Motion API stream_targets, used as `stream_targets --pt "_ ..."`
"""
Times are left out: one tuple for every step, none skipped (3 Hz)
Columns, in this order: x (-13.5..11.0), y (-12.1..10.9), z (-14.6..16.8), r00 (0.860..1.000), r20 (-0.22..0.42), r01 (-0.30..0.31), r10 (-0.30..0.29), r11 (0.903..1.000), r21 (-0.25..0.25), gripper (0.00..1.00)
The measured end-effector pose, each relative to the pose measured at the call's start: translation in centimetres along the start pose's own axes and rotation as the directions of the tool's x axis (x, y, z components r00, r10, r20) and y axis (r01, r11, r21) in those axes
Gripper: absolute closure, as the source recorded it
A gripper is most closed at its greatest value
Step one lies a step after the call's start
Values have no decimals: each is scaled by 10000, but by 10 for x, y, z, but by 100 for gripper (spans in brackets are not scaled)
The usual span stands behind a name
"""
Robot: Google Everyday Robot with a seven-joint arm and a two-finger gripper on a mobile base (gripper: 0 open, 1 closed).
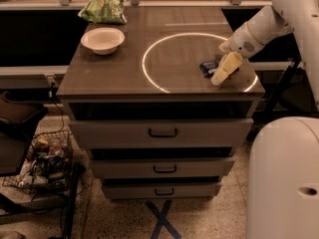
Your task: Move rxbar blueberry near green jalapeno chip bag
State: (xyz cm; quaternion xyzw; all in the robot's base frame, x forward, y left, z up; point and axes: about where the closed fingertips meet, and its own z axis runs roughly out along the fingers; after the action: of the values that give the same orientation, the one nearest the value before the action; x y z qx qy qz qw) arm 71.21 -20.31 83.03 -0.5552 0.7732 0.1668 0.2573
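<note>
The rxbar blueberry (208, 67) is half hidden by the gripper (222, 74) at the table's (114, 78) right front; only a dark blue patch is seen. The gripper is open. The green jalapeno chip bag (103, 10) is seen well apart, far left.

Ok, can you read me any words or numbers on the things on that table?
No text here can be read.
rxbar blueberry: print on the dark wrapper, too small to read.
green jalapeno chip bag: pale markings, too small to read.
gripper, by the bar's right end: no writing visible.
</note>
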Motion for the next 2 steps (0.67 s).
stream_targets --pt "9 -1 13 9999 -19 -123 122 9991 -408 0" --pt "13 -2 19 9998 -82 -157 153 9983 -557 15"
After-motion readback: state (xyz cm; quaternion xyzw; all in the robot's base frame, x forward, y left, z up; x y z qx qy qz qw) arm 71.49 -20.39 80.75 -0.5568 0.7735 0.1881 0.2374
